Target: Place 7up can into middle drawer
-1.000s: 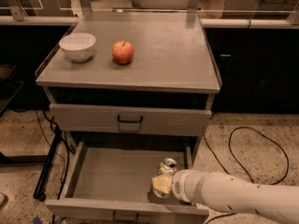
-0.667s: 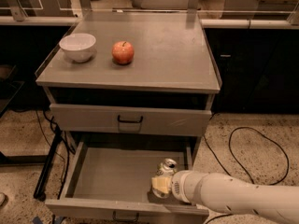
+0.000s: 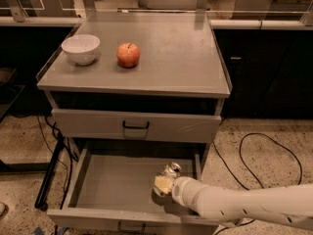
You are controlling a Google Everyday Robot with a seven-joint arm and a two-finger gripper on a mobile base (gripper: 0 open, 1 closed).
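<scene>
1. Grey sheet metal forms the wide, shallow middle drawer (image 3: 110, 186), which stands pulled well out below the cabinet. Its flat tray is bare across the left and centre.
2. Its low side walls run along the left and right. The front lip, with a small dark loop handle, sits at the bottom edge of the view.
3. Above it, the other grey drawer front with a black handle (image 3: 136, 126) is shut. It overhangs only the rear strip of the open tray, so the tray is open from above.
4. The white robot arm (image 3: 244, 205) reaches in from the lower right and crosses the drawer's right front corner.
5. The cream-tipped end effector (image 3: 164, 181) is over the right part of the tray, close to the right wall.
6. It is closed on the small silver and green aluminium 7up can (image 3: 172, 169).
7. The can is tilted, with its shiny pull-tab top turned up and to the right. Its body is mostly hidden behind the end effector, just inside the right wall. Whether its base touches the tray cannot be told.
8. On the grey counter (image 3: 171, 58) a white ceramic bowl (image 3: 81, 48) and a round red apple (image 3: 128, 55) sit near the left side, apart from each other and well away from the can.
9. A black cable (image 3: 243, 146) loops on the speckled floor to the right.
</scene>
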